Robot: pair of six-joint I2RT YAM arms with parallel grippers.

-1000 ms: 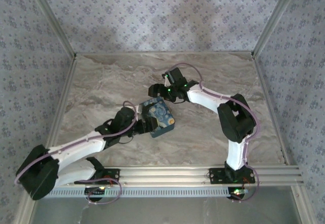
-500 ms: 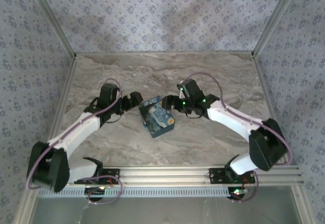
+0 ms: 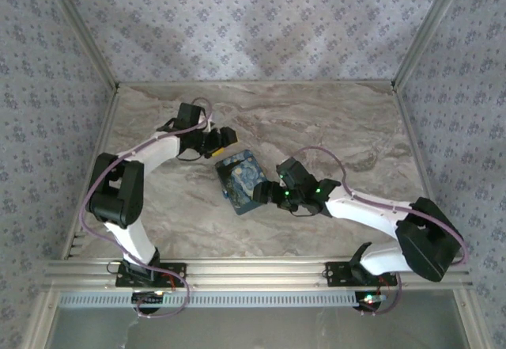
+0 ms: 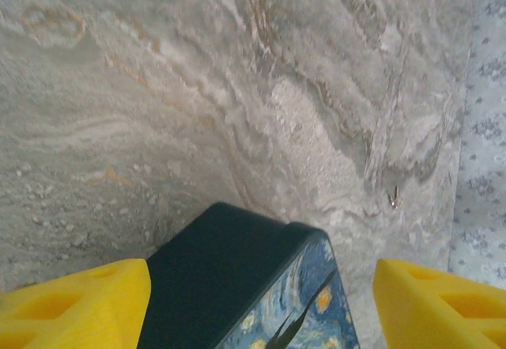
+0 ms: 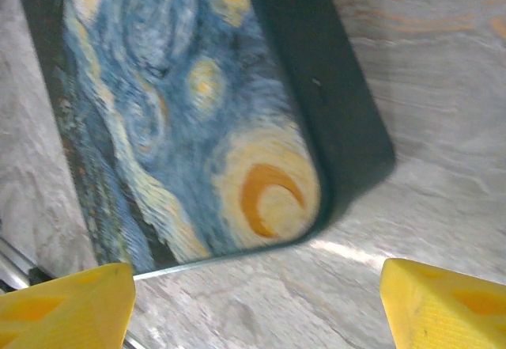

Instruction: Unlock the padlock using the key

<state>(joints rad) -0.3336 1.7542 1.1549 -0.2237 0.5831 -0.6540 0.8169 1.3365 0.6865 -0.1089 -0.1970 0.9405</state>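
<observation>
The blue tin [image 3: 243, 180] with the swirly night-sky painting lies flat in the middle of the marble table. A small blue padlock is in view at the tin's left side. My left gripper [image 3: 226, 138] hovers just behind the tin's far corner, open. In the left wrist view its yellow fingers [image 4: 73, 305] stand wide on either side of the tin's dark wall [image 4: 213, 270]. My right gripper [image 3: 266, 193] sits at the tin's near right corner, open. In the right wrist view the painted lid [image 5: 182, 104] lies ahead of the spread fingers [image 5: 447, 303], with bare table between them.
Patterned walls and aluminium posts close in the table [image 3: 348, 127] on three sides. An aluminium rail [image 3: 261, 271] runs along the near edge by the arm bases. A tiny shiny speck [image 4: 394, 199] lies on the marble beyond the tin.
The left arm has swung from the tin's near-left side round to behind its far corner. The right arm has come from behind the tin down to its near right corner. The tin has barely moved.
</observation>
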